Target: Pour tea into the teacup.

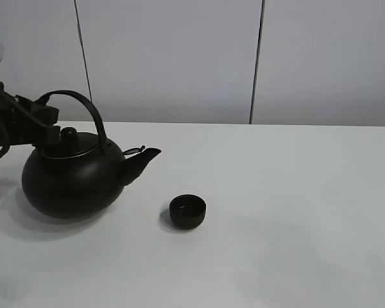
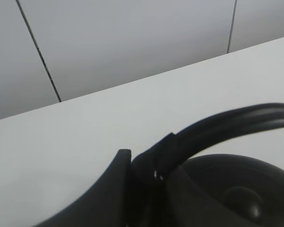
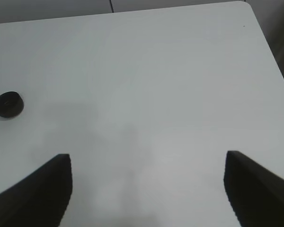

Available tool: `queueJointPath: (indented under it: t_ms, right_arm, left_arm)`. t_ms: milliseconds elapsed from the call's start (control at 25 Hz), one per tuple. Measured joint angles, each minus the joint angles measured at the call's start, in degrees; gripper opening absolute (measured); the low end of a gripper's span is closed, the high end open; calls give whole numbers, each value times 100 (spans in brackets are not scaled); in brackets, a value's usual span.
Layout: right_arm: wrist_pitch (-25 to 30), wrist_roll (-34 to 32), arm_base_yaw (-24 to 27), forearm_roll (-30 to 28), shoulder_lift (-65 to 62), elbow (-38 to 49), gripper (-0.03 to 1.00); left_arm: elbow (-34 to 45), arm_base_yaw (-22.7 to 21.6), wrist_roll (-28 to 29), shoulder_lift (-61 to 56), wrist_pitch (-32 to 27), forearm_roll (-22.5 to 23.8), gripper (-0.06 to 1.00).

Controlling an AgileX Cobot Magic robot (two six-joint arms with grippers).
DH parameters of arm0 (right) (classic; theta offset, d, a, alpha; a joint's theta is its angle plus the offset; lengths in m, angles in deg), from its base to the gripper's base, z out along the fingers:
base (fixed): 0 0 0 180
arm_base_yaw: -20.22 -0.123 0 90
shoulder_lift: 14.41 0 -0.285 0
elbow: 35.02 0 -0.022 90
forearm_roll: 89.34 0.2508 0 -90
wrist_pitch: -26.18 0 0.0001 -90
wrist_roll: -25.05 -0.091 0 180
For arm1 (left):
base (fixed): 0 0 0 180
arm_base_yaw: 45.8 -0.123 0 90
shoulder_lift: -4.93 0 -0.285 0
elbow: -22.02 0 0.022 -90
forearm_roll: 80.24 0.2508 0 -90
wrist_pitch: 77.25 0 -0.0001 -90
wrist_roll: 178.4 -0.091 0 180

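Observation:
The small black teacup [image 1: 187, 211] stands on the white table, just right of and nearer than the teapot's spout [image 1: 144, 157]; it also shows in the right wrist view as the teacup [image 3: 8, 104]. The large black teapot [image 1: 74, 179] is held just above the table at the left, its spout pointing right. My left gripper [image 1: 46, 119] is shut on the teapot's arched handle [image 2: 236, 120], at its left end above the lid knob [image 1: 68, 134]. My right gripper [image 3: 146, 160] hangs open over bare table well to the right of the cup, with nothing between its fingers.
The white table [image 1: 295, 192] stretches right of the cup. Its right edge and rounded far corner [image 3: 255, 19] show in the right wrist view. Grey wall panels [image 1: 173, 58] stand behind the table.

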Motion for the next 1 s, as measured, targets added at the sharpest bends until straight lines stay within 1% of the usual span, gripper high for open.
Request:
queueJointPath:
  t_ms: [160,360,520,680,1000]
  right_arm:
    - [0,0,0,0,0,0,60]
    - [0,0,0,0,0,0,60]
    - [0,0,0,0,0,0,60]
    - [0,0,0,0,0,0,60]
    - [0,0,0,0,0,0,60]
  left_arm:
    - [30,-202,0,0,36,11,11]
    - [30,-314,-84,0,68,2,11]
    - [30,-321,-65,135,116,6,11]
    - [30,-321,-64,341,174,144,11]
    - [30,-321,-64,484,409,138,11]
